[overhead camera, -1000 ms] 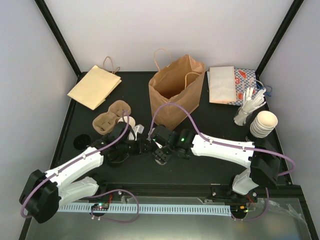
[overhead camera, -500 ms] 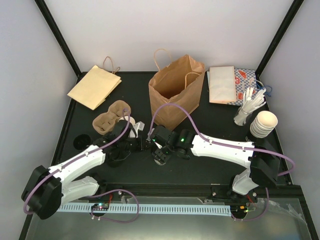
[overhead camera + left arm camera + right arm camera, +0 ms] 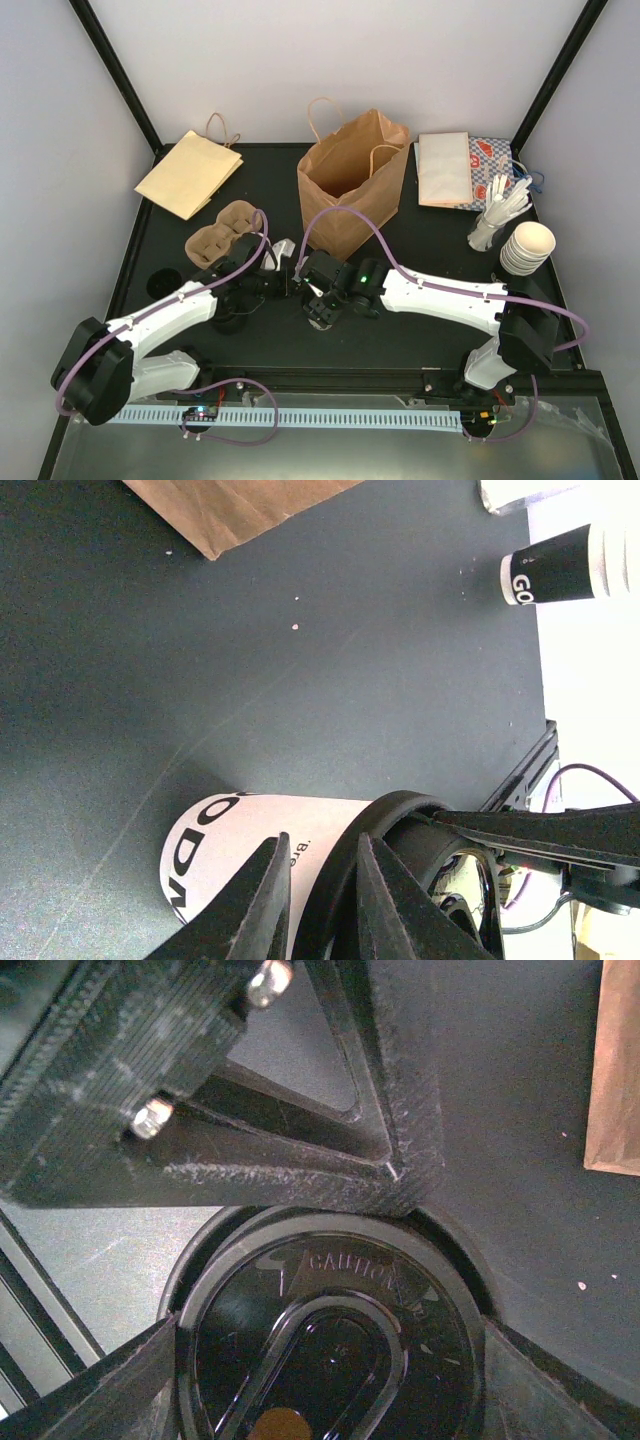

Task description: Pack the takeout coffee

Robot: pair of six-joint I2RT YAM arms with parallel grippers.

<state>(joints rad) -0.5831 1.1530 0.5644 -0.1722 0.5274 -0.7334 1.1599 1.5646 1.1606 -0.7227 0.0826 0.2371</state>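
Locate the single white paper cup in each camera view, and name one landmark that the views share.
Top external: the white paper cup is near the centre, just in front of the brown paper bag's base.
Left wrist: at the bottom edge, left of centre.
Right wrist: not in it; a black lid fills the frame.
Shared landmark: the brown paper bag, at the top edge in left wrist and the right edge in right wrist.

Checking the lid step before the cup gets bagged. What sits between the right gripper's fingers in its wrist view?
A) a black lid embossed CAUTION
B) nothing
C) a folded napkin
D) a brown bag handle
A: the black lid, embossed CAUTION, spans the gap between the fingers of the right gripper.
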